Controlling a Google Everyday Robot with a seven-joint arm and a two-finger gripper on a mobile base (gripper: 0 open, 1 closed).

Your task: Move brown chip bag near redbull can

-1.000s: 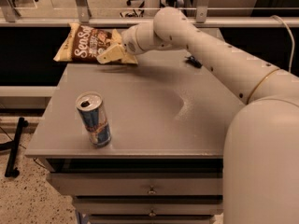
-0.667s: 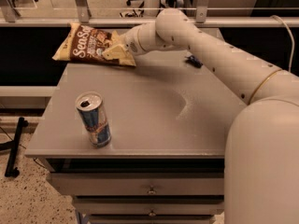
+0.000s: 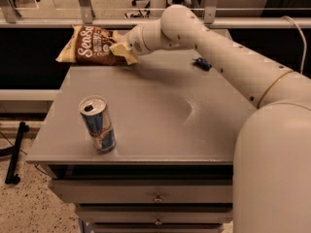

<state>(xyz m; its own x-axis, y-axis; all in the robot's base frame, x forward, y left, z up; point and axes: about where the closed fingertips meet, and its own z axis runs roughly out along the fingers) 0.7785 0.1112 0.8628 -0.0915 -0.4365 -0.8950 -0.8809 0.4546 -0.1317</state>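
The brown chip bag [image 3: 92, 46] lies at the table's far left corner, its left end sticking out past the table edge. My gripper [image 3: 122, 51] is at the bag's right end and is shut on its tan end. The arm reaches in from the right across the back of the table. The redbull can [image 3: 98, 124] stands upright near the table's front left edge, well apart from the bag and the gripper.
A small dark blue wrapper [image 3: 201, 62] lies at the back right of the grey table [image 3: 160, 110], partly behind my arm. Drawers [image 3: 155, 193] sit under the tabletop. A rail [image 3: 73, 22] runs behind the table. The floor drops away at the left.
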